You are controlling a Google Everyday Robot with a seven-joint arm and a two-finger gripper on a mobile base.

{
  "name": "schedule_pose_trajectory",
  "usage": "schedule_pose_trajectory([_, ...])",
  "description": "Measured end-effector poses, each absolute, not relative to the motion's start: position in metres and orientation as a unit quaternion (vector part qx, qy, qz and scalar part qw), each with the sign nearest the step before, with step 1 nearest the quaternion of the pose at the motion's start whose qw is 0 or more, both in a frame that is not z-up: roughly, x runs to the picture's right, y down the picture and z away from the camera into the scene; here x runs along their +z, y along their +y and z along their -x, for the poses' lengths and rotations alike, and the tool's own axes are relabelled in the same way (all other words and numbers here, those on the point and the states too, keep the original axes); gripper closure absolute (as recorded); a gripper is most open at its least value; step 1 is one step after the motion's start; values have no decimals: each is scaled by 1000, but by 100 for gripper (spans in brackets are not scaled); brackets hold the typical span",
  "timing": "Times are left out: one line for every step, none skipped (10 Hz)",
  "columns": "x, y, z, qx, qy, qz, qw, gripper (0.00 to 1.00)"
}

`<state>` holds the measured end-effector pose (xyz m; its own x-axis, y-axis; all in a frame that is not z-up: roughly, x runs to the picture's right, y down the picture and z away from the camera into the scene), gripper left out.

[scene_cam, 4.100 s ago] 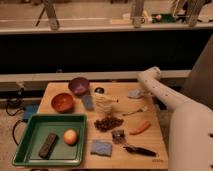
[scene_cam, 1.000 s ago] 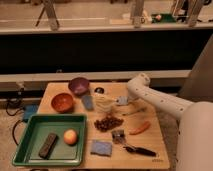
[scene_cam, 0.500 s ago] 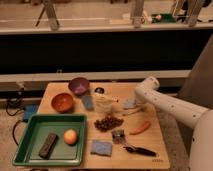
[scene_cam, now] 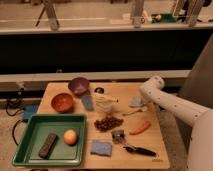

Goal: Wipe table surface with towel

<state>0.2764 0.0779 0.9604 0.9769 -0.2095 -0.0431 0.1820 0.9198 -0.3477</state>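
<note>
A wooden table (scene_cam: 150,159) carries many small items. A blue-grey folded towel (scene_cam: 101,148) lies flat near the table's front edge, right of the tray. My white arm (scene_cam: 152,90) comes in from the right and bends over the table's far right side. My gripper (scene_cam: 136,102) is at its end, low over the table, right of a white cup (scene_cam: 103,104). It shows as a grey-blue patch, and I cannot tell whether cloth is under it. The gripper is well apart from the folded towel.
A purple bowl (scene_cam: 78,85) and an orange bowl (scene_cam: 62,102) stand at the back left. A green tray (scene_cam: 30,150) holds a dark bar and a round fruit. A dark pile (scene_cam: 108,122), spoon (scene_cam: 135,111), carrot (scene_cam: 139,128), clip (scene_cam: 118,136) and black-handled tool (scene_cam: 139,150) lie mid-table.
The gripper reached left towards the white cup, then drew back to the right side of the table. The items on the table have stayed in place.
</note>
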Motion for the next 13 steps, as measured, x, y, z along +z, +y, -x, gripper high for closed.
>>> schedule_pose_trajectory([968, 72, -278, -91, 44, 176, 979, 100])
schedule_pose_trajectory([974, 68, -279, -86, 46, 178, 979, 100])
schedule_pose_trajectory([980, 62, -278, -80, 48, 180, 979, 100])
schedule_pose_trajectory([985, 58, -278, -76, 49, 182, 979, 100])
schedule_pose_trajectory([986, 56, -277, -75, 46, 181, 980, 100])
schedule_pose_trajectory([986, 55, -276, -73, 45, 180, 980, 100])
schedule_pose_trajectory([988, 49, -263, -75, 40, 177, 980, 100])
schedule_pose_trajectory([991, 46, -250, -76, 34, 176, 981, 100])
schedule_pose_trajectory([992, 45, -228, -82, 25, 175, 981, 100])
schedule_pose_trajectory([991, 47, -210, -89, 17, 175, 980, 100])
schedule_pose_trajectory([991, 50, -192, -97, 7, 175, 980, 100])
schedule_pose_trajectory([990, 54, -176, -106, -3, 176, 979, 100])
schedule_pose_trajectory([987, 59, -163, -117, -15, 176, 977, 100])
